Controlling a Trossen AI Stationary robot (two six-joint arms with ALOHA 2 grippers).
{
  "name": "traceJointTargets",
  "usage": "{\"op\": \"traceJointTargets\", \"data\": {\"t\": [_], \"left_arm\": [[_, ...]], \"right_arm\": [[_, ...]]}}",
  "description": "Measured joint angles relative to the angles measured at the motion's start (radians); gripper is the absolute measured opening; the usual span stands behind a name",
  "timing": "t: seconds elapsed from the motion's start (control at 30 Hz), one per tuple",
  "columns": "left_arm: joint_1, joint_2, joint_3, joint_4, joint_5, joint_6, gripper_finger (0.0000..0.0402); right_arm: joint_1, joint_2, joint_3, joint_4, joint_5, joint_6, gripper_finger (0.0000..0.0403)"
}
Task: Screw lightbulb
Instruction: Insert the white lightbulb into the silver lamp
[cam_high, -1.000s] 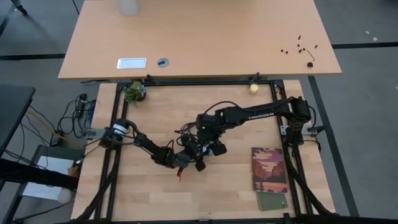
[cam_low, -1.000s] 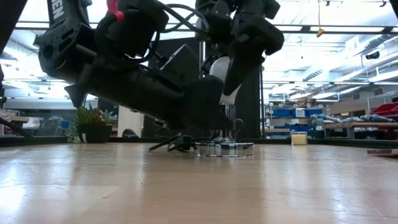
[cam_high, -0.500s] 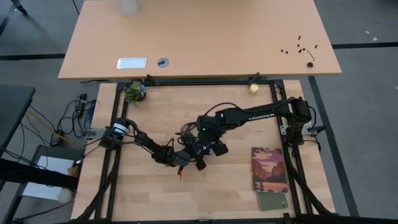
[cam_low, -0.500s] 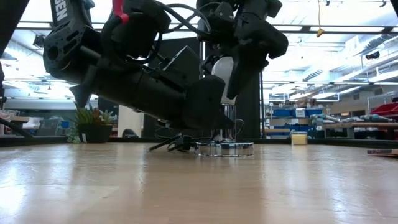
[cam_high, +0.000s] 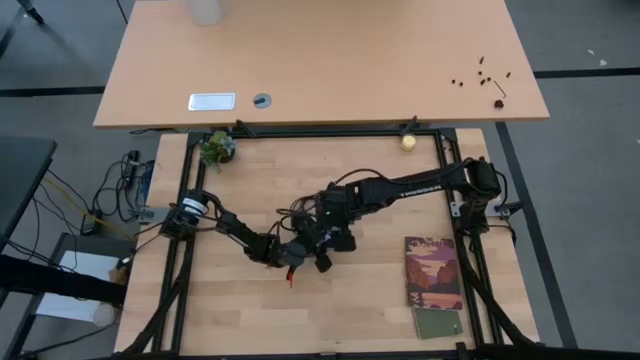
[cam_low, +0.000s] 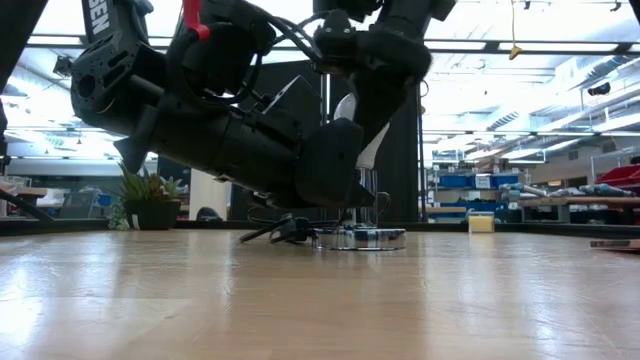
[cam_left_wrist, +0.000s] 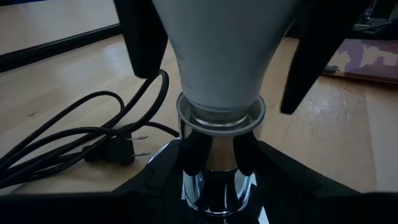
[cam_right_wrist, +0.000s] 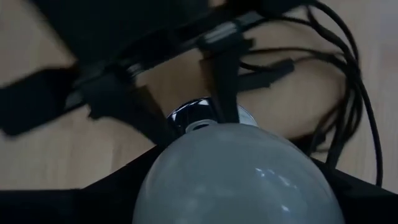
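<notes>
Both arms meet over the middle of the counter (cam_high: 240, 310). The lightbulb (cam_left_wrist: 221, 56) stands upright with its narrow end down in the neck of a shiny metal socket (cam_low: 358, 237), which sits on the wood at the centre of the counter. The left pincer (cam_left_wrist: 214, 152) reaches in low from the left and is clenched on the socket's chrome stem just under the bulb, one finger on each side. The right pincer (cam_right_wrist: 233, 186) comes down from above and grasps the lightbulb's round white top between its two dark fingers (cam_left_wrist: 305, 56), which run down either side of the glass. A black cord (cam_left_wrist: 68, 140) with its plug lies coiled on the wood just beside the socket, on its far-left side. A booklet (cam_high: 433, 272) lies flat near the counter's right edge, well apart from the arms, and a small potted plant (cam_high: 216, 148) stands at the far left corner.
</notes>
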Motion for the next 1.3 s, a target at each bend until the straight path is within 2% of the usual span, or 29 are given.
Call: {"op": "traceJointTargets", "data": {"t": [0.17, 0.4, 0.67, 0.97, 1.3], "left_arm": [[0.001, 0.0, 0.0, 0.002, -0.02, 0.025, 0.0167], [0.001, 0.0, 0.0, 0.011, -0.032, 0.045, 0.0167], [0.001, 0.0, 0.0, 0.025, -0.038, 0.047, 0.0168], [-0.002, -0.001, 0.001, 0.011, -0.04, 0.045, 0.0168], [-0.007, -0.003, 0.001, -0.038, -0.041, 0.012, 0.0168]], "right_arm": [[0.026, 0.001, 0.0, 0.004, 0.107, 0.231, 0.027], [0.027, 0.002, 0.0, 0.013, 0.129, 0.48, 0.0262], [0.023, 0.002, 0.0, 0.028, 0.207, 0.703, 0.0271], [0.04, 0.002, 0.0, 0.045, 0.212, 0.63, 0.0286], [0.062, 0.002, 0.001, -0.038, 0.127, 0.42, 0.0324]]}}
